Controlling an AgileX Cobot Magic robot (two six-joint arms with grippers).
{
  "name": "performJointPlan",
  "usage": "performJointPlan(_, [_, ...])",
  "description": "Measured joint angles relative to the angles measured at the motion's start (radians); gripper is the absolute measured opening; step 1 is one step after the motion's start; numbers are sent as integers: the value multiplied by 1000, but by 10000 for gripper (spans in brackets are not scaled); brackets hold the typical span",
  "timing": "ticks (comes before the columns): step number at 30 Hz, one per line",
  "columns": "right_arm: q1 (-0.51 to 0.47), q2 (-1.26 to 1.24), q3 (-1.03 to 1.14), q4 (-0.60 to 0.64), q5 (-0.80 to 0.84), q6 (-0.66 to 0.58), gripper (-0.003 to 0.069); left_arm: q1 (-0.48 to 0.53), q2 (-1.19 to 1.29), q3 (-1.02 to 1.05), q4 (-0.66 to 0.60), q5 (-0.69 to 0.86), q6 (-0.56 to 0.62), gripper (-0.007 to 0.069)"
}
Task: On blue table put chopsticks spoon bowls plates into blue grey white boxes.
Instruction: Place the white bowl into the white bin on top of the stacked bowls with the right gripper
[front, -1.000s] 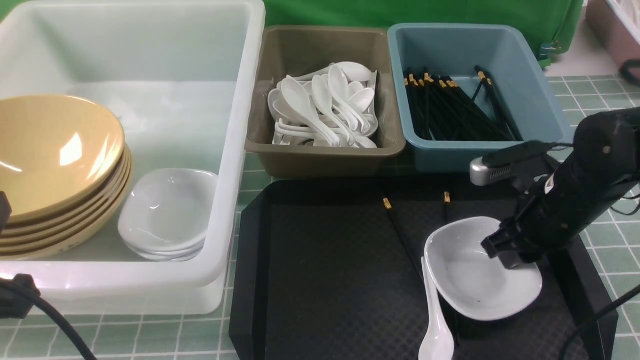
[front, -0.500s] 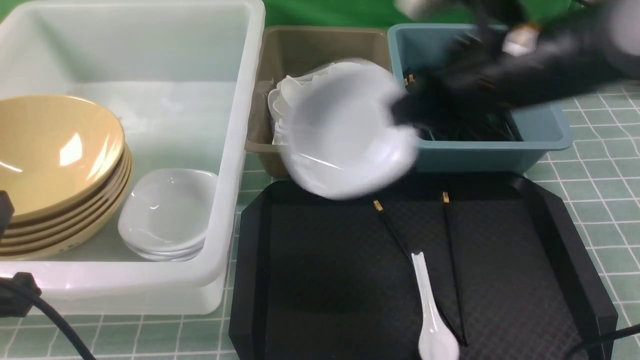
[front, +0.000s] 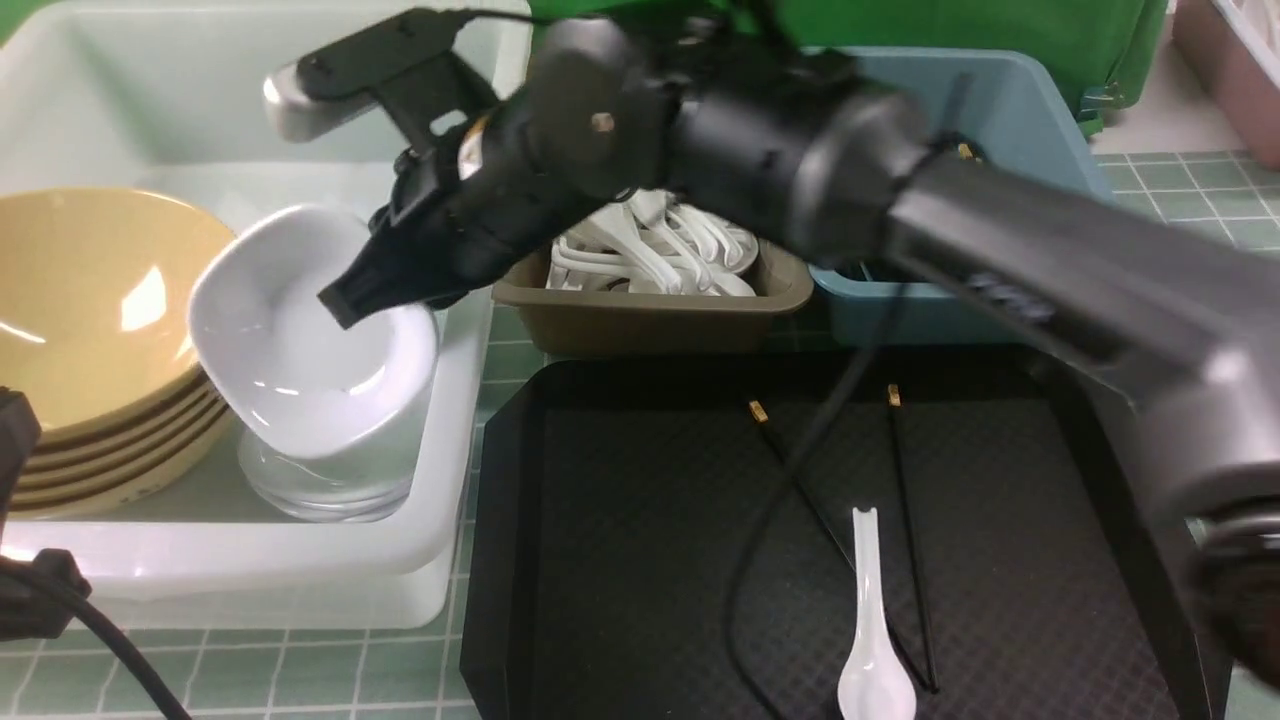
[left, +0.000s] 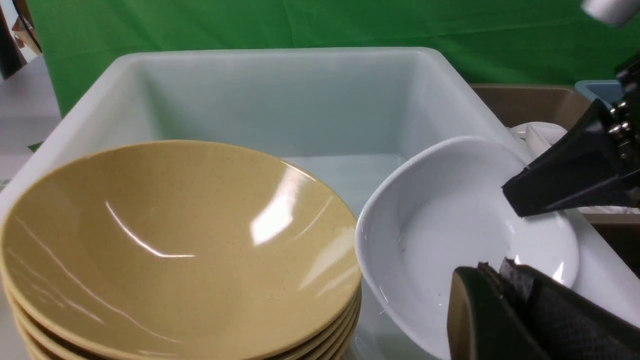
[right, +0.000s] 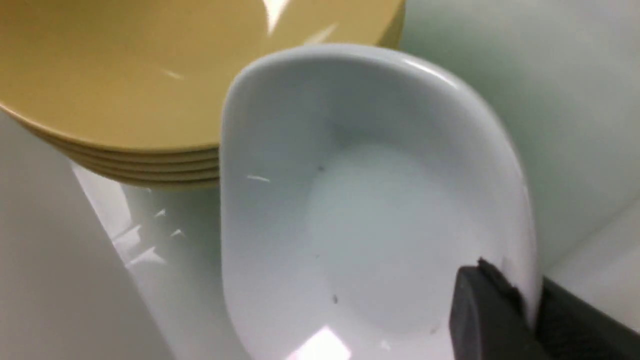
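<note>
In the front view, the right hand (front: 350, 300) has swung from the black tray to the big translucent white tub (front: 440, 540), carrying a glossy white rounded-square dish (front: 310, 340); delivery looks near. In the left wrist view, the left hand (left: 500, 280) is clenched, empty. The right wrist view shows the right hand pinching the dish's rim.

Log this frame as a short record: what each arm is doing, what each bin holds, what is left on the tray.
right gripper: shut on the rim of a white plate, over the white tub
left gripper: shut, holding nothing
white tub: stacked tan bowls, more white plates
grey-brown bin: white spoons
blue bin: chopsticks, mostly hidden by the arm
black tray: one spoon, two chopsticks
</note>
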Motion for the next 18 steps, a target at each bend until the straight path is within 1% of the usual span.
performJointPlan(2, [5,51,-74,-20,73,38,86,0,0,0,0,0,0,3])
performJointPlan(6, [12,70,-117,-43,112,81,106,0,0,0,0,0,0,3])
performJointPlan(8, [18,72,-129,-57,129,83,131,0,0,0,0,-2,0,3])
performJointPlan(10, [25,72,-143,-73,150,84,173,0,0,0,0,-3,0,3])
performJointPlan(12, [25,72,-162,-82,169,84,257,0,0,0,0,-3,0,3])
performJointPlan(13, [25,72,-163,-82,170,84,270,0,0,0,0,-3,0,3])
performJointPlan(14, [25,71,-165,-82,176,84,330,0,0,0,0,-3,0,3])
performJointPlan(18, [25,65,-170,-77,198,82,377,0,0,0,0,-3,0,3])
